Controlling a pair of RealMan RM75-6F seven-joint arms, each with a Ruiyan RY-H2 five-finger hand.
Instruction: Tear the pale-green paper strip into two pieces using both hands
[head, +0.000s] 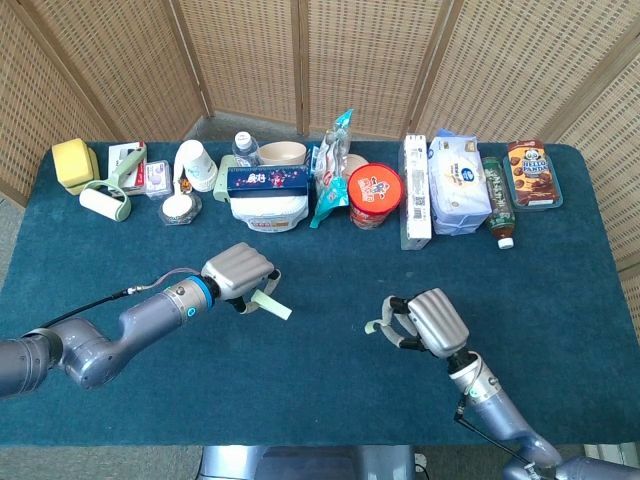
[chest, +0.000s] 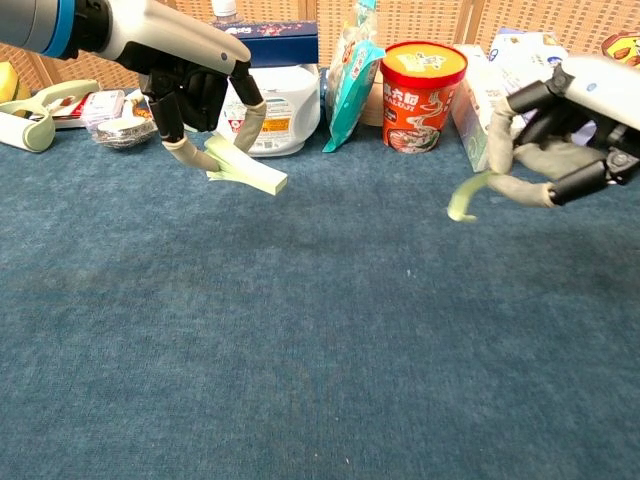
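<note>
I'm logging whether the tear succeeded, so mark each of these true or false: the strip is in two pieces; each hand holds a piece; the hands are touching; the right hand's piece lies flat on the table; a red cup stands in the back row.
1. The pale-green strip is in two pieces. True.
2. The left hand holds one piece and the right hand holds the other piece. True.
3. The hands are touching. False: bare table lies between them.
4. The right hand's piece lies flat on the table. False: it hangs curled from the fingers.
5. A red cup stands in the back row. True.
</note>
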